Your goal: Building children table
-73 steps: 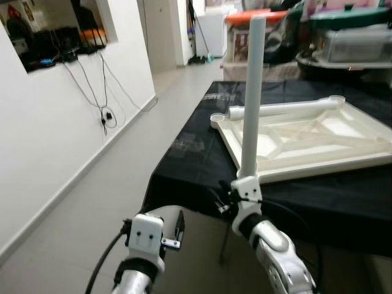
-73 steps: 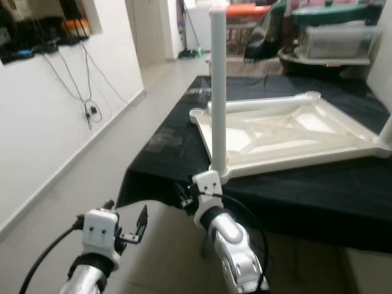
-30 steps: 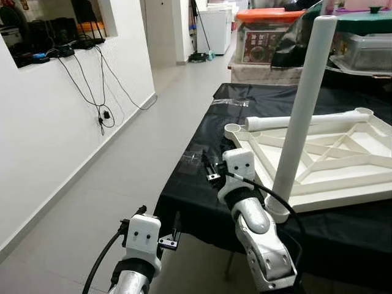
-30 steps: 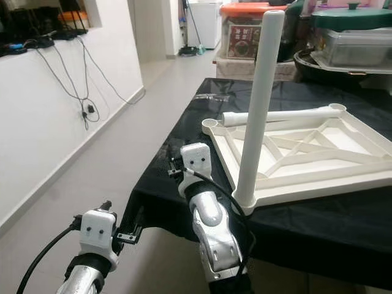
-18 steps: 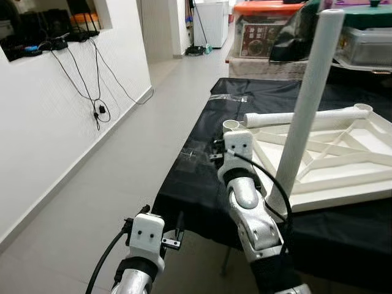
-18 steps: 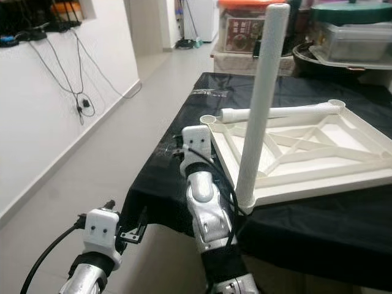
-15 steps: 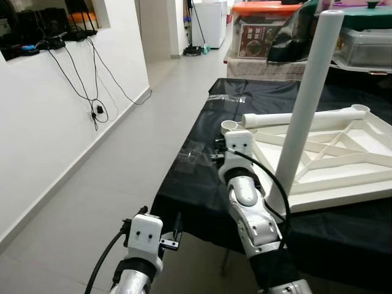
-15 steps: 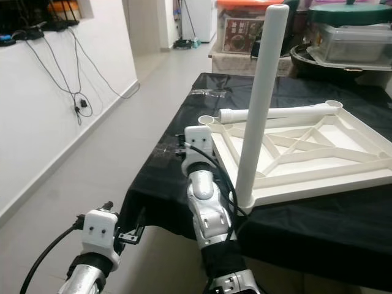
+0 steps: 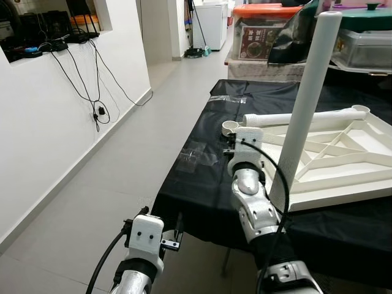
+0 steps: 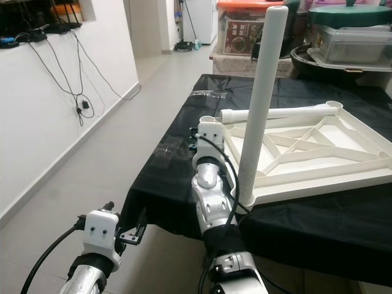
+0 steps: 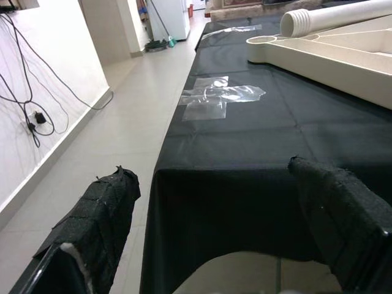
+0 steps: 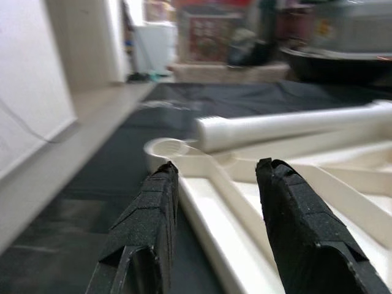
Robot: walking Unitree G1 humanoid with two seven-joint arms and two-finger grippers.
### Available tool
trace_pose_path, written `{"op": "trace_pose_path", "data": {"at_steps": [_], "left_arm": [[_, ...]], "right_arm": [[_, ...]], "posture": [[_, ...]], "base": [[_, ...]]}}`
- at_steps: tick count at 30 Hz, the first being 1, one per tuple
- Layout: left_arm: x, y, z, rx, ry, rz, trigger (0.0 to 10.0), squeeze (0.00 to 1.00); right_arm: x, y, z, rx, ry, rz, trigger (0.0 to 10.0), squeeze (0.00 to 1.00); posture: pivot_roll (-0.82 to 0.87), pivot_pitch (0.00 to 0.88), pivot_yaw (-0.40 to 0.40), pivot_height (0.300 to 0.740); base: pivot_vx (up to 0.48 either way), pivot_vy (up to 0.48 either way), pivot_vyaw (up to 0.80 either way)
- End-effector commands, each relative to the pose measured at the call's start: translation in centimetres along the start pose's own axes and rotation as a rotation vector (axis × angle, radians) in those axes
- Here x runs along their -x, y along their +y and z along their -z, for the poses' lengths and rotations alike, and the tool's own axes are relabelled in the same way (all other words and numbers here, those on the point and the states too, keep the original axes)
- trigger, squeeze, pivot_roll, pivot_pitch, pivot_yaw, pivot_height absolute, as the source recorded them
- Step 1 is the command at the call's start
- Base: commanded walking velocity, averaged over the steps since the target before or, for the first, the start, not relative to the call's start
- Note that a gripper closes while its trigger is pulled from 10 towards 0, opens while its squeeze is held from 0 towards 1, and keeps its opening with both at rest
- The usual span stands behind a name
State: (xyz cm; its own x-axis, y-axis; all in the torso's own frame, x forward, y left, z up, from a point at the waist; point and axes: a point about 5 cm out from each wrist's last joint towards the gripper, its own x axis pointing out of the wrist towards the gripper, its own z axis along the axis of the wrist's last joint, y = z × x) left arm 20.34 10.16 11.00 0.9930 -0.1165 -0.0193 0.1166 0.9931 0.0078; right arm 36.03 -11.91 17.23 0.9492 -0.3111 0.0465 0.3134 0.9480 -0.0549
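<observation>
Tabletop (image 9: 343,165) inverted, one leg (image 9: 304,104) upright; open right pincer (image 12: 211,184) near corner socket (image 12: 166,149); left pincer (image 11: 214,233) open.

White wall (image 9: 55,116), grey tiled floor (image 9: 116,184), dangling cables (image 9: 92,92).

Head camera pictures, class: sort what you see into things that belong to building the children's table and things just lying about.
Belongs to the job:
upside-down white tabletop
upright leg
loose leg
right gripper

Just lying about:
clear plastic wrap
storage boxes
wall cables
</observation>
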Motion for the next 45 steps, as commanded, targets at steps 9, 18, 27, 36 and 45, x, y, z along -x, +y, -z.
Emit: {"op": "trace_pose_path", "data": {"at_steps": [9, 18, 27, 36, 45], "left_arm": [[-0.1, 0.1, 0.1, 0.005, 0.013, -0.001, 10.0, 0.0], [-0.3, -0.1, 0.0, 0.005, 0.011, -0.002, 10.0, 0.0], [-0.1, 0.1, 0.2, 0.005, 0.018, 0.002, 10.0, 0.0], [-0.2, 0.2, 0.2, 0.0, 0.019, 0.002, 10.0, 0.0], [-0.2, 0.2, 0.2, 0.003, 0.02, 0.0, 10.0, 0.0]], "right_arm": [[-1.3, -4.9, 0.6, 0.051, 0.025, 0.292, 10.0, 0.0], [-1.8, -7.9, 1.0, 0.115, 0.038, 0.403, 10.0, 0.0], [-3.2, -13.7, 0.2, 0.21, -0.034, 0.469, 10.0, 0.0], [-4.0, -15.4, -0.5, 0.225, -0.037, 0.548, 10.0, 0.0], [-4.1, -10.1, -0.3, 0.092, -0.021, 0.27, 10.0, 0.0]], "posture": [[-0.01, 0.011, 0.022, 0.74], [-0.04, 0.015, 0.008, 0.74], [-0.06, 0.016, 0.026, 0.74], [-0.06, 0.017, 0.026, 0.74], [-0.03, 0.013, 0.03, 0.74]], "base": [[0.0, 0.0, 0.0], [0.0, 0.0, 0.0], [0.0, 0.0, 0.0], [0.0, 0.0, 0.0], [0.0, 0.0, 0.0]]}}
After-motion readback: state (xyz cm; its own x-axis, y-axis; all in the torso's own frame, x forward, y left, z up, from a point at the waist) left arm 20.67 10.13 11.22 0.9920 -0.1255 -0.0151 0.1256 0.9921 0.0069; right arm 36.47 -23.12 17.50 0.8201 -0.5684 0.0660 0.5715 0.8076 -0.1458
